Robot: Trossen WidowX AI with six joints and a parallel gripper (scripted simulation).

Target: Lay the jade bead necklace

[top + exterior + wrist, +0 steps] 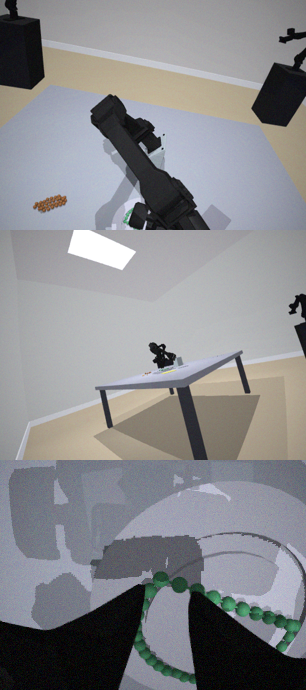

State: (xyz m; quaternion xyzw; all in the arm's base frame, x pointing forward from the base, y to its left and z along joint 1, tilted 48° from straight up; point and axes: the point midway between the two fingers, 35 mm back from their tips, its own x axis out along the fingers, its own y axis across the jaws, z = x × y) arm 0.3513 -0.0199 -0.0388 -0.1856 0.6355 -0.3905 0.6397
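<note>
The jade bead necklace (127, 214) (163, 370) (242, 608) is a green loop over the pale round bead board (130, 201) (250, 505). In the wrist view its left side curves down behind the left finger, and its upper run goes nearly straight to the right, then bends sharply back. The groove arc at the board's upper right shows no beads in it. My gripper (166, 595) is partly open, its tips at the necklace's upper left bend. A few beads show between and just beyond the tips, not pinched. The fingers hide part of the loop; the arm hides the tips in the top view.
An orange bead bunch (50, 203) (147, 373) lies left of the board. A pale upright stand (160, 157) (179, 361) is beyond the board, partly behind the arm. A flat grey square (216, 216) lies to the right. A yellow strip (169, 372) lies beside the board.
</note>
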